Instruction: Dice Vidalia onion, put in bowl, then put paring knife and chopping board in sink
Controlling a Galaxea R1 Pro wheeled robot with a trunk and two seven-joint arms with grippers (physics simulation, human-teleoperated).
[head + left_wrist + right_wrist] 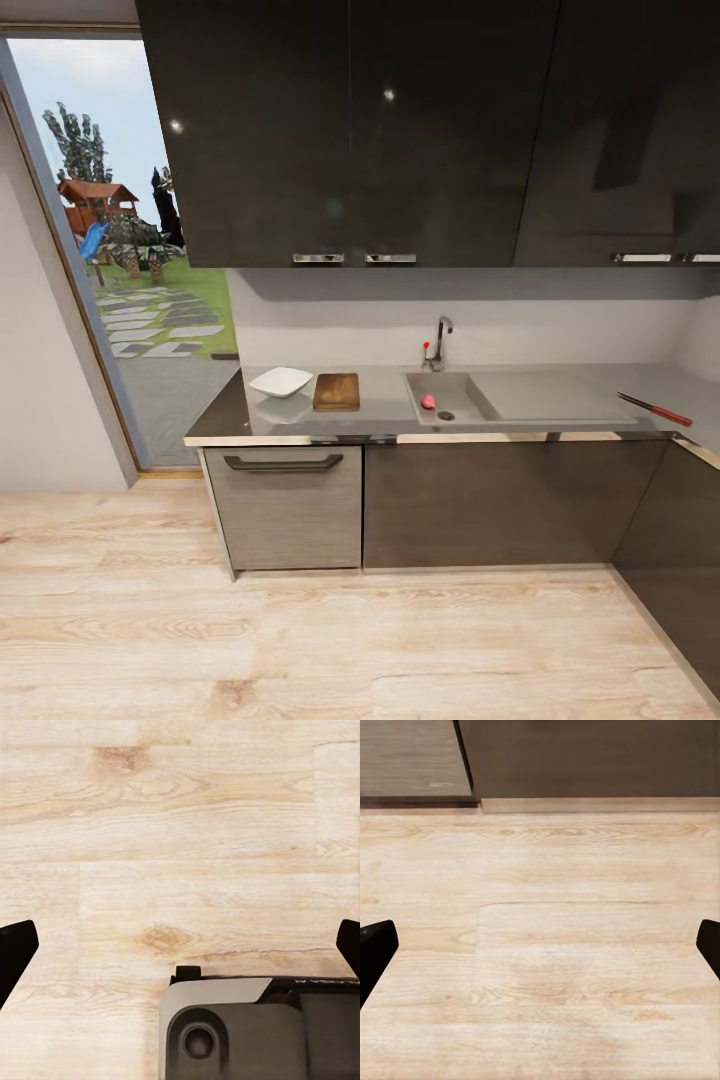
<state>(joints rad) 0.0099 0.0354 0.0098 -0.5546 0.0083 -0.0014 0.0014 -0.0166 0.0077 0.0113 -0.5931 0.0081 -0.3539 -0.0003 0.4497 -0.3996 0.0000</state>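
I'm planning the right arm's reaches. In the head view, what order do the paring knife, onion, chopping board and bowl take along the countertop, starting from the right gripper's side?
1. paring knife, far right, well apart from the rest.
2. Vidalia onion, in the sink, by the drain.
3. chopping board, left of the sink.
4. bowl, leftmost, beside the chopping board.

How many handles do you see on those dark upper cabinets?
4: two chrome handles side by side, and, above the chopping board; two more at far right, and, the last cut off by the frame.
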